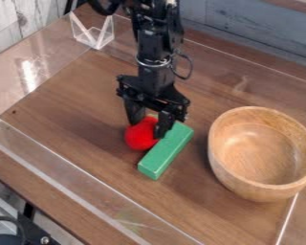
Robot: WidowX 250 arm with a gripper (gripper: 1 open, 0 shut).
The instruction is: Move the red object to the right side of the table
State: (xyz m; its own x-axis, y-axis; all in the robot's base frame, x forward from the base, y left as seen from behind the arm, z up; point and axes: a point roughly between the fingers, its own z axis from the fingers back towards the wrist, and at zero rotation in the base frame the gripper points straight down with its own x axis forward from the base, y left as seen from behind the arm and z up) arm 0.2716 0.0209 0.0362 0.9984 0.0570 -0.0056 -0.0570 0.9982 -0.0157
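The red object (pixel 139 140) lies near the middle of the table (pixel 73 96), touching the upper left end of a green rectangular block (pixel 166 151). My gripper (pixel 149 122) points straight down over the red object. Its black fingers (pixel 127 116) stand apart, one on each side of the object's top, and they hide its upper part. I cannot tell whether the fingers touch it. The red object still rests on the tabletop.
A large wooden bowl (pixel 222 134) sits on the right side of the table, close to the green block. Low clear acrylic walls (pixel 66 177) border the tabletop. A small clear acrylic stand (pixel 92 33) is at the back left corner.
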